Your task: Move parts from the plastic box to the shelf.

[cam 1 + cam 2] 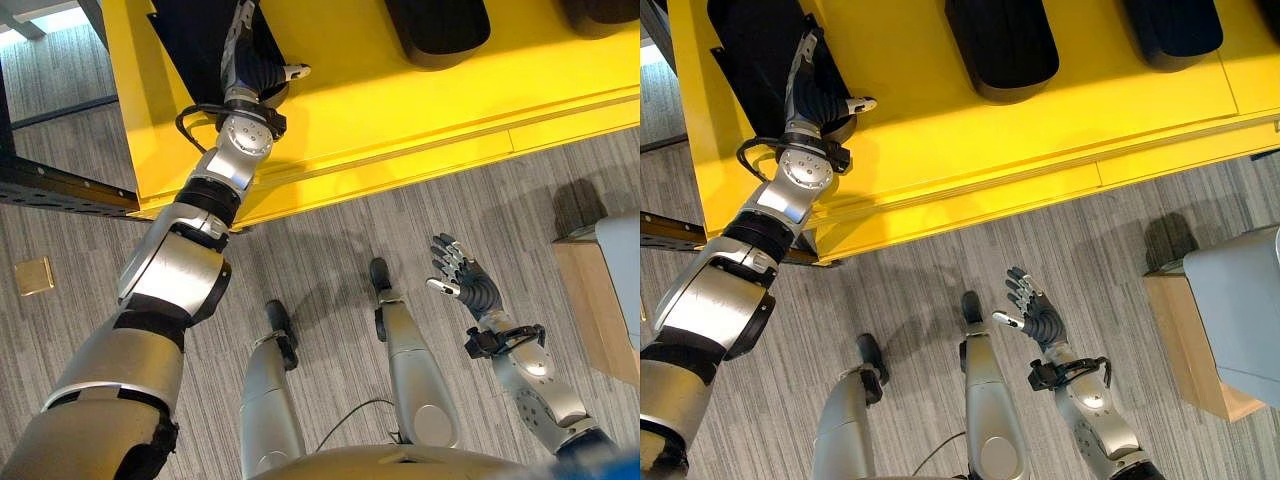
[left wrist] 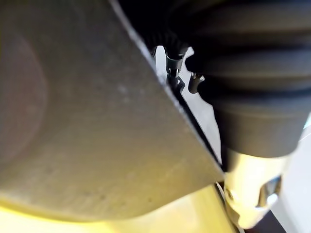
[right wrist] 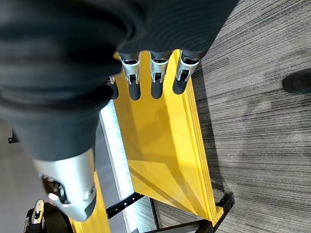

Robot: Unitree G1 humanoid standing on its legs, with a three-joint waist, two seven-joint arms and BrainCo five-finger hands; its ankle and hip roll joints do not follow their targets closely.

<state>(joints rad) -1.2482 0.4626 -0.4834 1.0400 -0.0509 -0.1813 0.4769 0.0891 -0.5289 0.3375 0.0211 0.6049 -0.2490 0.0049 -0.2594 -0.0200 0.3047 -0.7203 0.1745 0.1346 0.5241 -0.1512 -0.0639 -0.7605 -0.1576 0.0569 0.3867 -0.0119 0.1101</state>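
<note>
Left hand [image 1: 820,100] is stretched forward over the yellow shelf [image 1: 1040,130], its fingers reaching onto the leftmost black part [image 1: 750,50] lying there; thumb sticks out sideways over the yellow surface. The left wrist view gives a close grey surface and the ribbed cover — the hand is open and does not grip the part. Judgement: the arm is extended this far because it is setting the part into line with the two other black parts [image 1: 1000,45] further right on the shelf. Right hand [image 1: 1035,310] hangs low over the carpeted floor [image 1: 940,260], fingers spread and relaxed, empty — idle, kept clear of the shelf edge. A grey plastic box [image 1: 1240,310] sits on a wooden stand [image 1: 1185,345] to the robot's right.
</note>
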